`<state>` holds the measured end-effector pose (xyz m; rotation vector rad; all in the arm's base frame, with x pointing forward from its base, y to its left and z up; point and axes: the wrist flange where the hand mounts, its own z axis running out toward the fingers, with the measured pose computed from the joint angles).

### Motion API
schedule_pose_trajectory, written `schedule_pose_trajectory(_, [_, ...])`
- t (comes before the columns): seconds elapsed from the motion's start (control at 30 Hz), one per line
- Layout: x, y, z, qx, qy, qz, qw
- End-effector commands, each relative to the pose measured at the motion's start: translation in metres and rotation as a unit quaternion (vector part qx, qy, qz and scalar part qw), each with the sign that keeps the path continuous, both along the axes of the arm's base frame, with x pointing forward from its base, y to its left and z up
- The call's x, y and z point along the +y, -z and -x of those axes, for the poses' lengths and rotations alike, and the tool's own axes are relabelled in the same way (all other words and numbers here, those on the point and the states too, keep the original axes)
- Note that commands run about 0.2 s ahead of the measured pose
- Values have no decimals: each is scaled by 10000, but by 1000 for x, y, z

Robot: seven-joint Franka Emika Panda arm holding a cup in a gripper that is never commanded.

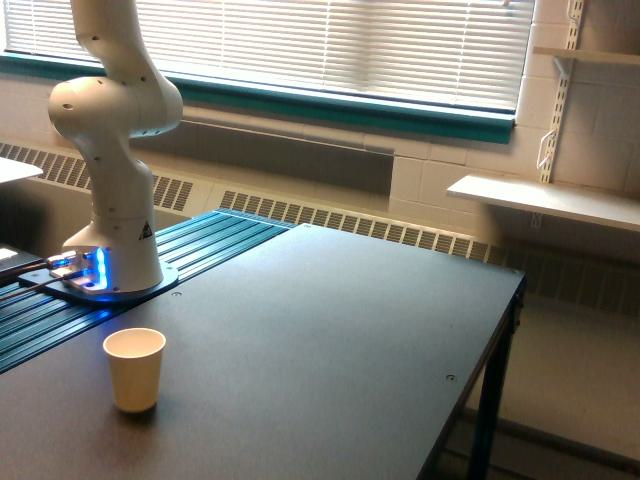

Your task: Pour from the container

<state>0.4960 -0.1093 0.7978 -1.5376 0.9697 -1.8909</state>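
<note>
one paper cup (134, 368) upright, one dark table (330, 330); one arm base (112, 245)

Exterior view, surfaces only.

- Arm (112, 130): white moulded shell, looks like plastic, smooth, semi-gloss; soft window highlights on the rounded joint.
- Arm base (110, 285): dark plate, prob. metal, blue light reflecting off it.
- Ribbed teal panel (190, 255) under the base: looks like painted or anodised metal w/ lengthwise grooves, slight sheen.
- Table top (330, 330): dark grey, smooth, matt to satin; faint glare toward the window side. Small screw heads set in it.
- Paper cup (134, 368): cream paper, matt, rolled rim.
- Blinds (330, 45): pale slats, smooth, material unclear.
- Wall shelf (545, 200): white, flat finish.
- Gripper out of frame, so no hand-relative places given.
</note>
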Motion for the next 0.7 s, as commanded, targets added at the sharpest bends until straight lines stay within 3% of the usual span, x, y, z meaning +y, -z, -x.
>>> schedule_pose_trajectory(0.03, [-7,9,-10,686,43,574,9960])
schedule_pose_trajectory(0.1, [-8,10,-10,899,62,802,9927])
schedule_pose_trajectory(0.23, [-9,22,-13,1471,111,1413,9789])
schedule_pose_trajectory(0.27, [-13,31,-14,1657,114,1406,9760])
schedule_pose_trajectory(0.3, [-15,37,-13,1799,129,1512,9719])
schedule_pose_trajectory(0.33, [-15,46,-12,2003,150,1696,9648])
schedule_pose_trajectory(0.4, [-15,68,-7,2338,104,1487,9608])
schedule_pose_trajectory(0.57, [-13,79,20,2676,164,971,9585])
schedule_pose_trajectory(0.63, [-9,94,27,2925,119,833,9526])
schedule_pose_trajectory(0.7, [-1,107,34,3171,138,828,9447])
